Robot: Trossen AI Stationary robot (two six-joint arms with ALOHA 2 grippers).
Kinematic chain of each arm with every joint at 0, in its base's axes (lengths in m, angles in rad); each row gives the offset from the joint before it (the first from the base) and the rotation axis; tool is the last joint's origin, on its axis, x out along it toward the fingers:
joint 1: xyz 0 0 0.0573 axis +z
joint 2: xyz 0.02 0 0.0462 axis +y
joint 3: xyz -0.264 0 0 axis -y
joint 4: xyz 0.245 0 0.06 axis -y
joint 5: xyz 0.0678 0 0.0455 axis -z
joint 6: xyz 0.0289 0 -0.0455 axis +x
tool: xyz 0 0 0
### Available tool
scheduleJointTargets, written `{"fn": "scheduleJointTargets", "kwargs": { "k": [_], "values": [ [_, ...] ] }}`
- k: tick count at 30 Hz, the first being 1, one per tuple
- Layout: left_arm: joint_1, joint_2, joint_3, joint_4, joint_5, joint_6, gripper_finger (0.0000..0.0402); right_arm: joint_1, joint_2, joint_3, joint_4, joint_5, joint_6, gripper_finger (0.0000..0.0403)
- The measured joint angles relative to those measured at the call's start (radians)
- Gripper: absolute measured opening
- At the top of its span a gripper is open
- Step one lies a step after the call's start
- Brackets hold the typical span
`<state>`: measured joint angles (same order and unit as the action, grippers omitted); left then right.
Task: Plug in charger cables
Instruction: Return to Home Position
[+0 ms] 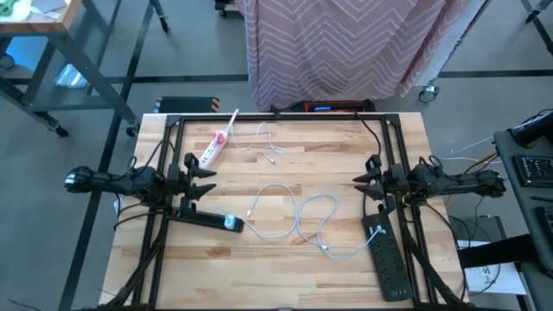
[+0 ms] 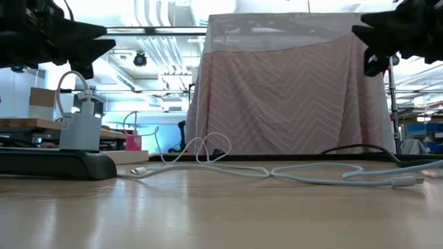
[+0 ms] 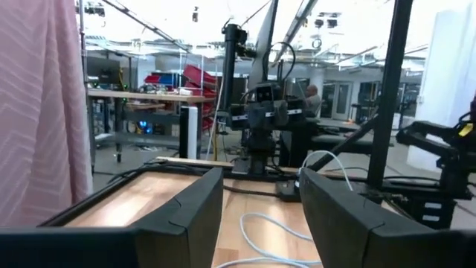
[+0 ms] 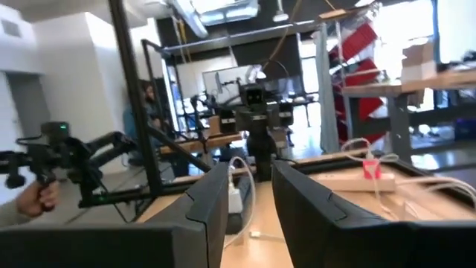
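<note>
I'm homing, I judge: my left gripper (image 1: pixel 204 180) at mid-left and right gripper (image 1: pixel 366 181) at mid-right hang parted and empty, thin white charger cables (image 1: pixel 298 214) looped mid-frame between them, so next I just park clear.

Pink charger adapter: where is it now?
High view: the pink adapter sits on the white power strip, far left on the table, beyond the left gripper.

Pink chevron curtain (image 1: pixel 346 43) behind table (image 1: pixel 285 276); blk power strip (image 1: pixel 389 259) at rt edge.
</note>
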<state>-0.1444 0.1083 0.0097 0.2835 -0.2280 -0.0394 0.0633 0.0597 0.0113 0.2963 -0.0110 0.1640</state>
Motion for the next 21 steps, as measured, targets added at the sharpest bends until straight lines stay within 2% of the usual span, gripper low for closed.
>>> {"fn": "scheduleJointTargets", "kwargs": {
  "k": [7, 12, 17, 21],
  "values": [
    [0.000, -0.005, 0.000, -0.022, 0.002, -0.017, 0.0158, -0.087, 0.001, 0.000, -0.088, -0.023, 0.022, 0.0101],
    [0.037, -0.016, 0.000, -0.022, 0.007, -0.031, 0.0161, -0.120, 0.000, 0.000, -0.073, -0.027, -0.005, 0.0109],
    [0.092, -0.055, -0.001, -0.051, 0.146, -0.082, 0.0171, -0.134, 0.000, 0.000, -0.078, -0.060, -0.036, 0.0112],
    [0.108, -0.104, -0.001, -0.128, 0.135, -0.058, 0.0178, -0.134, 0.000, 0.000, -0.080, -0.060, -0.096, 0.0106]
  ]
}}
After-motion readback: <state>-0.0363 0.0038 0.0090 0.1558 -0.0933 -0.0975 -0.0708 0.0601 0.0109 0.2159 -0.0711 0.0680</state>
